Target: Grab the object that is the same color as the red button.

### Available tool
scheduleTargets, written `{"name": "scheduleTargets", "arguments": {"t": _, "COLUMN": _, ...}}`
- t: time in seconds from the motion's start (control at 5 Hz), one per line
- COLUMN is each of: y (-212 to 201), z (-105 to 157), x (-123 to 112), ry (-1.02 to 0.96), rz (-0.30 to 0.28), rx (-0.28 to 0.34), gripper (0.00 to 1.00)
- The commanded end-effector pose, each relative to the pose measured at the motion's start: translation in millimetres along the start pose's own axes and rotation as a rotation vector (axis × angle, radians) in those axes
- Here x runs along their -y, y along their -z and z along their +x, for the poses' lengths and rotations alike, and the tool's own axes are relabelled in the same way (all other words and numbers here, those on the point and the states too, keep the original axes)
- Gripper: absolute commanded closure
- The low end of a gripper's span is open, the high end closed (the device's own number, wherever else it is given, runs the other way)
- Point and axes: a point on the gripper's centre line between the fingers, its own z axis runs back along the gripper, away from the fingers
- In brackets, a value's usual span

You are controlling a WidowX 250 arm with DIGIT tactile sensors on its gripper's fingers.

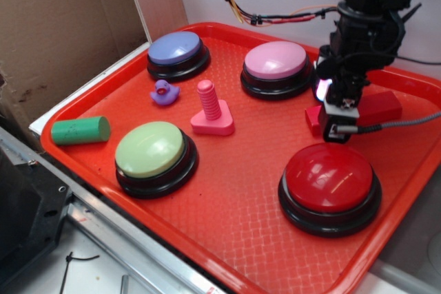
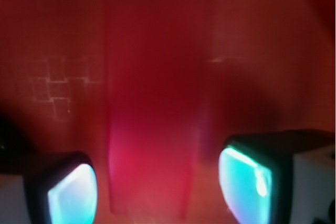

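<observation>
While the gripper (image 1: 339, 111) hangs low over the red block (image 2: 157, 103), its fingers (image 2: 73, 195) stand spread on either side, not touching it. That block lies on the red tray (image 1: 227, 197), just behind the red button (image 1: 329, 178)

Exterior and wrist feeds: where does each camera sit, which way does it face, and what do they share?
Exterior: outside the arm, above the tray's near edge, angled down over it; shows the red button, other buttons, small toys, and the black arm with its gripper low over the red block.
Wrist: mounted on the gripper, facing straight down at close range; blurred red block running up the frame between two fingers, apart on either side.
Shared: the red block, the gripper and the textured tray.
</observation>
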Motion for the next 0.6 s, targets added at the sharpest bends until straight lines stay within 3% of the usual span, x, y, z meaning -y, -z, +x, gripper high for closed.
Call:
{"name": "scheduleTargets", "arguments": {"t": 0.0, "y": -8.2, "z": -2.5, "x": 10.7, "ry": -0.048, "rz": -0.008, "rx": 0.063, "gripper": 0.05}}
{"name": "scheduleTargets", "arguments": {"t": 0.2, "y": -3.2, "z": -7.9, "x": 8.8, "ry": -0.088, "rz": -0.005, "rx": 0.036, "gripper": 1.0}}
{"name": "scheduleTargets", "arguments": {"t": 0.4, "y": -9.7, "z": -11.0, "x": 7.5, "ry": -0.117, "rz": 0.012, "rx": 0.029, "gripper": 1.0}}
